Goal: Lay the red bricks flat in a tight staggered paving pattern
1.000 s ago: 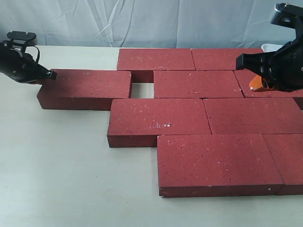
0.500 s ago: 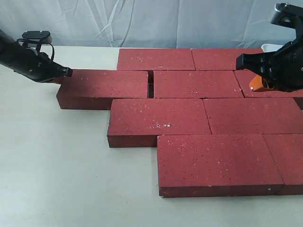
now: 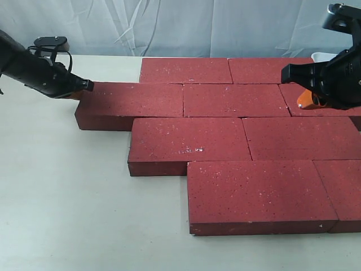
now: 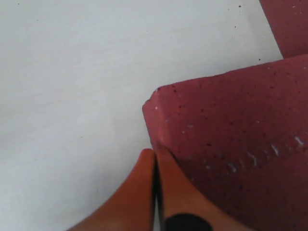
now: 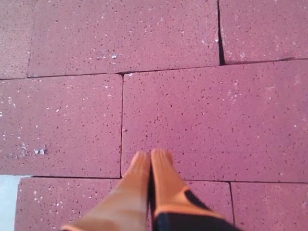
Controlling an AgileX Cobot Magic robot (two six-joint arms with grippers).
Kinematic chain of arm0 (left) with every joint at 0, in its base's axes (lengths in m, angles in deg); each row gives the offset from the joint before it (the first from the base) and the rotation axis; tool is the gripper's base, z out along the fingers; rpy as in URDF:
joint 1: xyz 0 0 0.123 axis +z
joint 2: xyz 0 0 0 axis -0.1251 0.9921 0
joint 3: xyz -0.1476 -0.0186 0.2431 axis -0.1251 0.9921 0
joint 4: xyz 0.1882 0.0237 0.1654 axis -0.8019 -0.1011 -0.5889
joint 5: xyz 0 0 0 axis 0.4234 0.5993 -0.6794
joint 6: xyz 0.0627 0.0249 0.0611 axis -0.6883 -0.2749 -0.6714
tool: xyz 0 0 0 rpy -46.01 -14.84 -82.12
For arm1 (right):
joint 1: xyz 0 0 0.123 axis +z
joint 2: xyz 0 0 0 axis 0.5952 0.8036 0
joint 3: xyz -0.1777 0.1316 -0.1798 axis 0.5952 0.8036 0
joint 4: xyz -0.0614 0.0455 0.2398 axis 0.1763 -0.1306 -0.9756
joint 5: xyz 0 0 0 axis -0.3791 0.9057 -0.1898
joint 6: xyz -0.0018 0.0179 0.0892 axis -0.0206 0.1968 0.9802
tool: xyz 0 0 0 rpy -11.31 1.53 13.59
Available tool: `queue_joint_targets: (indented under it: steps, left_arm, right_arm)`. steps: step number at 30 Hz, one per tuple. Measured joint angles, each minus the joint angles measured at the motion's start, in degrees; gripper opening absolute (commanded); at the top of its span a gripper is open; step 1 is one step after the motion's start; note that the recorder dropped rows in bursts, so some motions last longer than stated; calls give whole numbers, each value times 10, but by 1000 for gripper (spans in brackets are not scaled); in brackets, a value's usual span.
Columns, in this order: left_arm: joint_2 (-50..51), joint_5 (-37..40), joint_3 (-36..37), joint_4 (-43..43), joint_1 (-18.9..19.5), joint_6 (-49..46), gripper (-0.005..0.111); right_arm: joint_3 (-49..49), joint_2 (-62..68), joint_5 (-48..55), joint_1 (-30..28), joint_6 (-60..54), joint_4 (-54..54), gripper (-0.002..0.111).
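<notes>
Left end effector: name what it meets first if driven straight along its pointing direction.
The leftmost red brick; the left end effector appears to touch its end face already.

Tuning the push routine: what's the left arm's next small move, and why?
Probably ease the shut left pincer back off the end brick. Its tips sit against that brick's outer end, and the brick's other end already meets the neighbouring brick with no gap visible, so pushing further would likely only disturb the pattern.
</notes>
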Motion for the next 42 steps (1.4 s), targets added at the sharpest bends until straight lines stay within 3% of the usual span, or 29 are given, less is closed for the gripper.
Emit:
queue_joint_targets:
  steps: [7, 13, 18, 22, 26, 33, 42]
  left_arm:
    - [-1, 7, 0, 6, 7, 1, 0]
    - [-43, 74, 0, 3, 51, 26, 0]
    - [-91, 154, 0, -49, 90, 68, 0]
    - [-116, 202, 0, -74, 103, 91, 0]
    - [-162, 234, 1, -151, 106, 157, 0]
    - [-324, 166, 113, -316, 106, 294, 0]
    - [-507, 85, 261, -329, 106, 316, 0]
  right_arm:
    - [0, 0, 0, 0, 0, 0, -1]
    - [0, 0, 0, 0, 0, 0, -1]
    - [0, 0, 0, 0, 0, 0, -1]
    - [0, 0, 0, 0, 0, 0, -1]
    - [0, 0, 0, 0, 0, 0, -1]
    - [0, 0, 0, 0, 0, 0, -1]
    - [0, 0, 0, 0, 0, 0, -1]
